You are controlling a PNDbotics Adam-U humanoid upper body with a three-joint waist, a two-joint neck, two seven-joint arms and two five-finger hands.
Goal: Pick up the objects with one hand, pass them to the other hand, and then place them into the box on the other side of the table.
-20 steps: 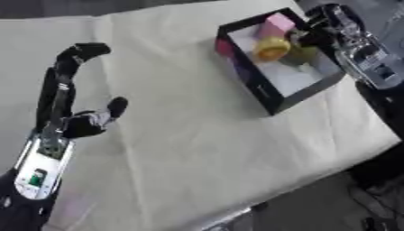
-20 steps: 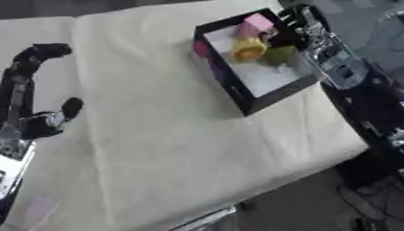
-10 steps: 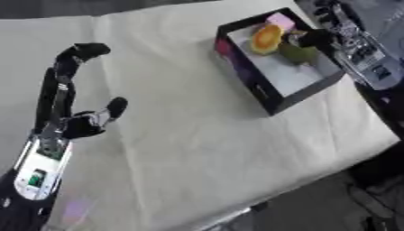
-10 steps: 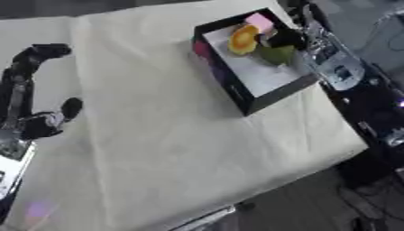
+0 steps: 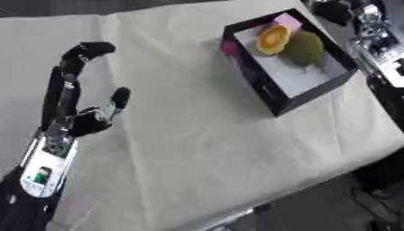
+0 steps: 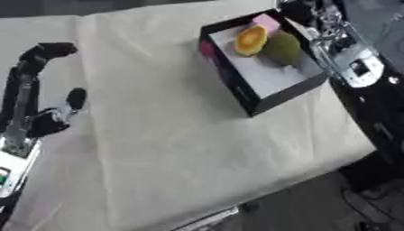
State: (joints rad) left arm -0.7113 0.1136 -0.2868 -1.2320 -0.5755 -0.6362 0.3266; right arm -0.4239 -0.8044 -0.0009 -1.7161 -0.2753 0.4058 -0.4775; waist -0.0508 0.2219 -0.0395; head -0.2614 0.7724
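A black box [image 5: 277, 98] with a white floor stands at the table's far right. Inside, at its far end, lie an orange halved fruit [image 5: 274, 39], a green fruit [image 5: 305, 47] touching it, and a pink block [image 5: 287, 20] in the far corner. My right hand [image 6: 302, 10] shows as a dark shape above the box's far corner, clear of the objects; its forearm [image 6: 353, 65] runs along the box's right side. My left hand [image 5: 82, 123] rests open at the left, fingers upright and holding nothing.
A cream cloth [image 5: 189, 135] covers the table. The table's front and right edges drop to a dark floor [image 6: 347, 198] with cables. A wide bare stretch of cloth separates my left hand from the box.
My right hand has let go of the green fruit and drawn back up and away from the box. The green fruit now lies beside the orange one. The left hand has not moved.
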